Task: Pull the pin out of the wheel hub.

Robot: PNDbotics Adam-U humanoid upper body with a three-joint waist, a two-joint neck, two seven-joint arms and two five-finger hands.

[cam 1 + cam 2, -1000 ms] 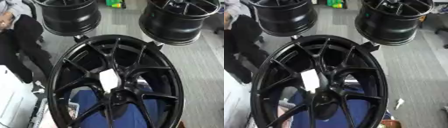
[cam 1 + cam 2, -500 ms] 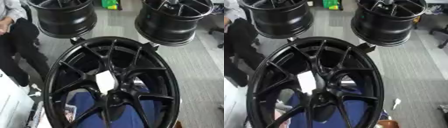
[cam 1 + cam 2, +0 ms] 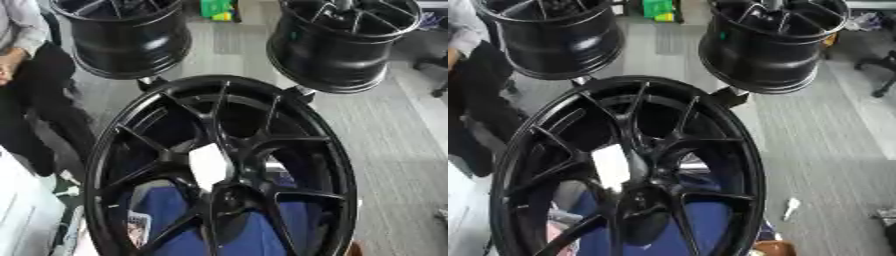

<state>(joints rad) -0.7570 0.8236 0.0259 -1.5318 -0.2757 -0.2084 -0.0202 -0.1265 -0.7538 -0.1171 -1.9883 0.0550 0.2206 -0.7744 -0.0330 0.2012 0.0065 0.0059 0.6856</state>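
1. The wheel hub (image 3: 229, 192) is filling the lower centre of the frame, a white tag (image 3: 211, 166) sitting beside its centre.
2. Neither robot hand is showing, so its state can't be seen.
3. I cannot make out a pin; locating it first, then pulling straight along its axis, seems wise.

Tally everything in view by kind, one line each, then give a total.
Black wheels: 3, the near wheel, the far left wheel and the far right wheel
White tag at the near wheel's centre: 1
Small white objects on the floor: 3
Green item at the far edge: 1
Robot hands: 0 in view
Total: 8
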